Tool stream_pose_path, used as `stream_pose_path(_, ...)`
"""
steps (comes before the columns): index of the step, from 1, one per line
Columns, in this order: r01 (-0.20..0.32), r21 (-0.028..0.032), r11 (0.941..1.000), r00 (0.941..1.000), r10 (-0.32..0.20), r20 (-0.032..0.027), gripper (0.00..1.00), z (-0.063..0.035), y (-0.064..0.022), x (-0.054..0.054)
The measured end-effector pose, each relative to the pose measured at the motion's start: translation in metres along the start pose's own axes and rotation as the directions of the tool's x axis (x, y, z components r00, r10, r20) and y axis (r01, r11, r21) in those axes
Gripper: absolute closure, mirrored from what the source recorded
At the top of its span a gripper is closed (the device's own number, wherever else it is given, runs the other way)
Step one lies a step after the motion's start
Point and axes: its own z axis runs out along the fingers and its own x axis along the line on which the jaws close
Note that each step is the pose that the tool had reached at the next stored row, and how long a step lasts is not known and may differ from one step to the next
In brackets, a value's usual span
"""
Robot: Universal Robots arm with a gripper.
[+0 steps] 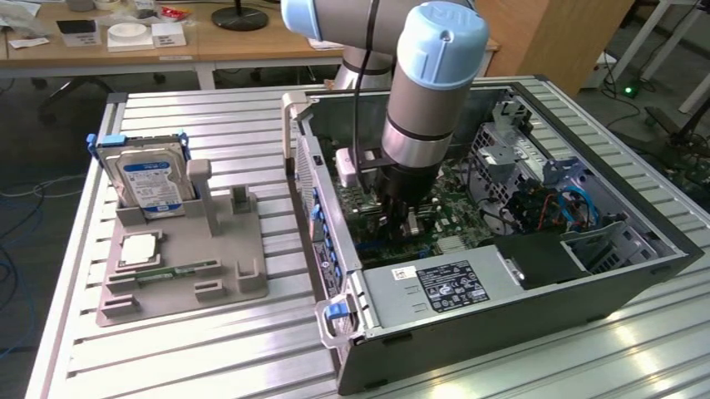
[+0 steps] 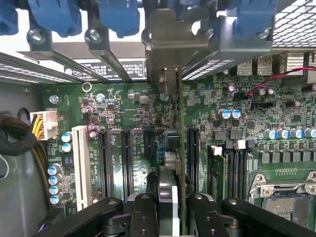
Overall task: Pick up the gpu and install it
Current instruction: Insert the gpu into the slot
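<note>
My gripper [image 2: 173,217] is shut on the gpu [image 2: 180,148], which I see edge-on as a thin dark card standing upright over the green motherboard [image 2: 128,108]. Its silver bracket [image 2: 173,44] reaches the case's rear slot openings, among the blue clips [image 2: 59,15]. The card's lower edge runs along a black expansion slot [image 2: 193,153]; whether it is seated I cannot tell. In the exterior view the gripper [image 1: 397,218] is lowered deep inside the open computer case [image 1: 621,274], just above the motherboard [image 1: 461,218].
A grey fixture [image 1: 183,283] at the exterior view's left holds a silver hard drive with a blue label [image 1: 152,184], a processor chip [image 1: 141,249] and a green memory stick [image 1: 178,272]. Inside the case are the power supply [image 1: 444,287], cables [image 1: 549,208] and a white slot [image 2: 81,163].
</note>
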Motion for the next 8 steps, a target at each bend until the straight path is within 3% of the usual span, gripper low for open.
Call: stream_pose_path(8,0.000,-0.0015,1.0000,1.0000,0.000,-0.0007,0.71,0.0056,0.0001,0.0004)
